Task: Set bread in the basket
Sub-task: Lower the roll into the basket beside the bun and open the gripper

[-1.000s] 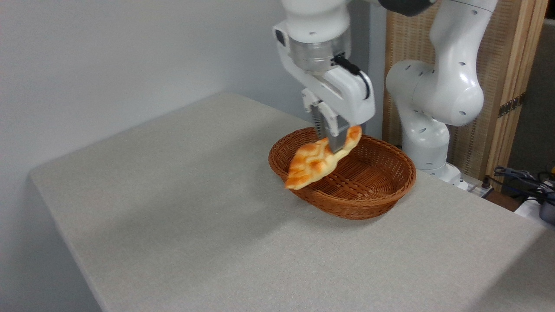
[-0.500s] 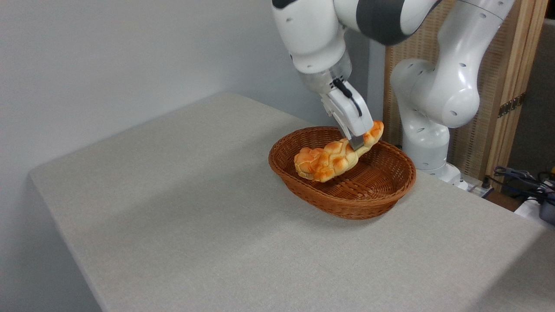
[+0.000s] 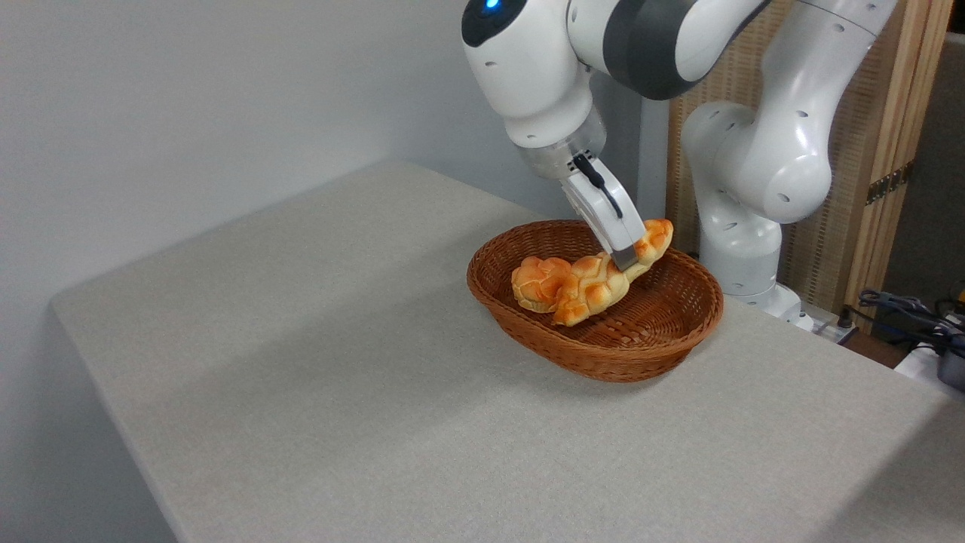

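The reddish-brown wicker basket (image 3: 641,360) stands at the back right of the grey table. The bread (image 3: 592,290), a long braided golden-orange loaf, lies slanted inside it. Its lower end is down on the basket floor and its upper end rises over the far rim. My gripper (image 3: 627,261) reaches down from above and is shut on the loaf near that raised end. A small round knotted bun (image 3: 537,280) sits in the basket's left part, touching the loaf's lower end.
The arm's white base (image 3: 742,249) stands just behind the basket at the table's back right. A wooden slatted panel (image 3: 889,113) and dark cables (image 3: 905,309) lie beyond the right edge. The grey table (image 3: 317,362) stretches to the left and front.
The gripper has swung the loaf from over the basket's left rim into the basket and lowered it. The wrist has tilted, and the loaf's low end now rests beside the bun.
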You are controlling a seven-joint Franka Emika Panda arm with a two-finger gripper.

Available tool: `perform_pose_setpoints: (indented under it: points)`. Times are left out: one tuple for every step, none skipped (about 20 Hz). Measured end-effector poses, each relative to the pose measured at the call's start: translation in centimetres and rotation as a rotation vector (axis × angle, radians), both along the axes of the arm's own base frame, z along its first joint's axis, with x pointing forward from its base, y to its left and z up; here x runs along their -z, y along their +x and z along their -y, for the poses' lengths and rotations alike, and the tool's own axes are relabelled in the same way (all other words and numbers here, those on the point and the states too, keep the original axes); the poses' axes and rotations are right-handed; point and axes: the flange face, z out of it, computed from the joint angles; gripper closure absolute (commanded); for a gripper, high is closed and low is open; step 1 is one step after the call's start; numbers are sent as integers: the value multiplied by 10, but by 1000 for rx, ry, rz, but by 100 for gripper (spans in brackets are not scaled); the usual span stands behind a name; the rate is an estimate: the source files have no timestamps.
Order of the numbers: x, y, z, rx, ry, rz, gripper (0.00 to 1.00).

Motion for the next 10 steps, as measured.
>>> perform_pose_setpoints:
  points:
    - [1, 0, -4, -12, -4, -3, 0]
    - [2, 0, -7, -22, -7, -4, 0]
    - [3, 1, -12, -44, -7, -8, 0]
    - [3, 1, -15, -67, -4, -11, 0]
    - [4, 1, -17, -92, 3, -12, 0]
    - [3, 1, -16, -113, 9, -12, 0]
    - [3, 2, -15, -129, 10, -8, 0]
    - [3, 3, -15, -136, 10, -6, 0]
    - [3, 3, -14, -149, 11, -3, 0]
    - [3, 3, -14, -155, 12, -1, 0]
